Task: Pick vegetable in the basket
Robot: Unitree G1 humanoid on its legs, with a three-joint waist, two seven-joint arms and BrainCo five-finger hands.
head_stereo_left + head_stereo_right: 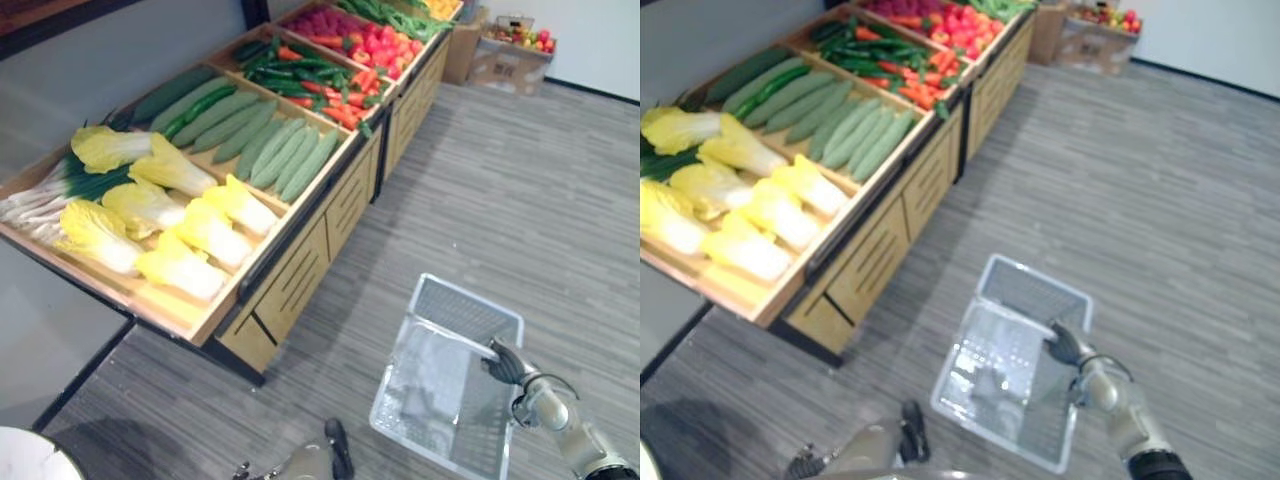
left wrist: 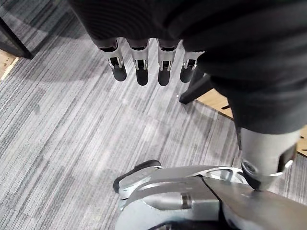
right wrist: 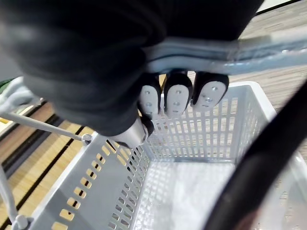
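A pale grey mesh basket (image 1: 470, 300) hangs over the striped floor to the right of the produce stand, with no vegetable inside. My right hand (image 1: 505, 362) is shut on the basket's handle (image 3: 230, 50); in the right wrist view its fingers (image 3: 175, 96) curl round the bar. On the stand lie yellow napa cabbages (image 1: 180, 225), long pale green cucumbers (image 1: 270, 145), and green and red peppers (image 1: 310, 75). My left hand (image 2: 139, 67) hangs well above the floor, by the stand's near corner, fingers straight and holding nothing.
The wooden stand (image 1: 300, 270) slopes toward me, with scallions (image 1: 40, 195) at its left end and red produce (image 1: 380, 45) farther back. A cardboard box of fruit (image 1: 510, 50) stands at the back right. A white round object (image 1: 25, 455) sits at the lower left.
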